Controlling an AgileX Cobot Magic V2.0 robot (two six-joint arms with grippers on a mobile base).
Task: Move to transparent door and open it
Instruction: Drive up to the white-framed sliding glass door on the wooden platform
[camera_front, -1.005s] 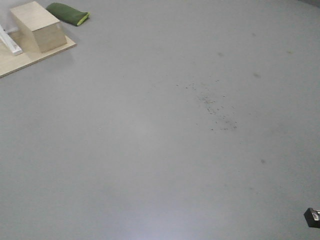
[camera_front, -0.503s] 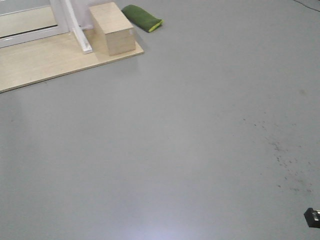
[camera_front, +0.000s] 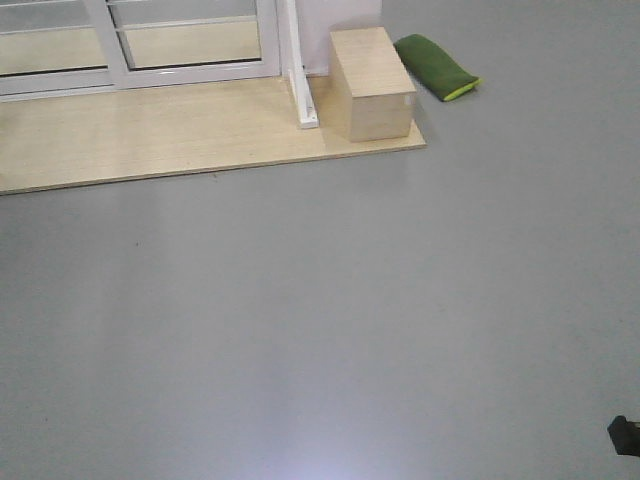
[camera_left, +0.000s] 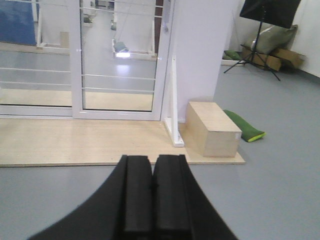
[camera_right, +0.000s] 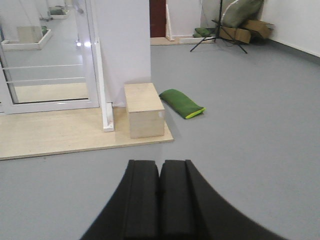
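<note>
The transparent door (camera_left: 117, 60) is a clear-glass panel with thin horizontal bars in a white frame. It stands at the back of a light wooden platform (camera_left: 75, 142), some way ahead of me. Its lower part shows at the top of the front view (camera_front: 190, 40), and it also shows in the right wrist view (camera_right: 50, 65). I cannot make out a handle for certain. My left gripper (camera_left: 152, 159) is shut and empty, pointing level ahead, well above the grey floor. My right gripper (camera_right: 160, 162) is shut and empty too.
A wooden box (camera_front: 372, 85) sits on the platform's right end beside a white upright post (camera_front: 297, 60). A green cushion (camera_front: 437, 68) lies on the floor right of it. A white pillar (camera_left: 200, 45) stands behind the box. A tripod (camera_left: 260, 40) and cartons stand far right.
The front view has swung left. The platform, box and cushion have moved from the upper left corner toward the top middle, and the door's lower frame has come into view. The speckled floor patch has left the view.
</note>
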